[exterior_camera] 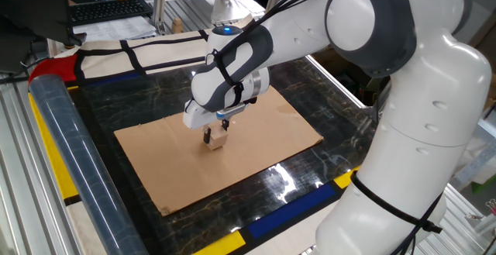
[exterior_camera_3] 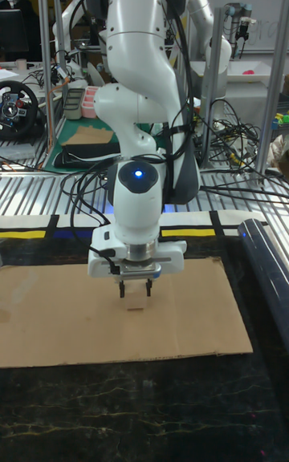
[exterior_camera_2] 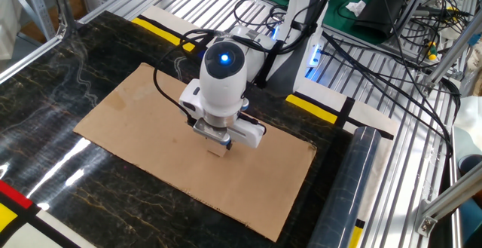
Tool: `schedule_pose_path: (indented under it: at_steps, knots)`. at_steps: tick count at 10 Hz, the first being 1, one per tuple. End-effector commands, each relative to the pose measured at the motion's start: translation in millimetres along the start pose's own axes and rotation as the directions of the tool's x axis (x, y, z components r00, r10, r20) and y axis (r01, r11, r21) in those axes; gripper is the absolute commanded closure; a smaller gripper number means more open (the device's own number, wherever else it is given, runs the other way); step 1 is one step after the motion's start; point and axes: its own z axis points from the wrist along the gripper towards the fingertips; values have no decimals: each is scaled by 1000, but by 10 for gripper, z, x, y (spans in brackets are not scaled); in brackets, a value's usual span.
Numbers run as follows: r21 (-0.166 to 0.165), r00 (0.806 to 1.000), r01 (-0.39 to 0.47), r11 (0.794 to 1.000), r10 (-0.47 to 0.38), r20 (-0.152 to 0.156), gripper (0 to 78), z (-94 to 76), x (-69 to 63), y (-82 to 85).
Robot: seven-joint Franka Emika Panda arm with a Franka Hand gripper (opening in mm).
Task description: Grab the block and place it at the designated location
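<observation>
We see the gripper (exterior_camera_3: pixel 135 289) closed on the block (exterior_camera_3: pixel 135 305), its 2 jaws holding it by the sides. The block sits mid-way along the cardboard sheet (exterior_camera_3: pixel 48 318) on the bench (exterior_camera: pixel 310 170).

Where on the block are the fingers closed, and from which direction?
From straight above, they pinch two opposite upright faces of the block. It is a small plain cube lying flat on the cardboard sheet, with no handle, and the gripper hangs right over it, fingers pointing down.
</observation>
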Motion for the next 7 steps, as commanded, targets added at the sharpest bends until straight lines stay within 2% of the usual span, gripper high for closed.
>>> schedule_pose_path:
  at_steps: [1, 7]
  knots:
    - [0, 1000, 6, 1000, -6, 4, 765, -11, -10, -3]
    - [-13, 1000, -13, 1000, 14, 9, 765, -11, -10, -3]
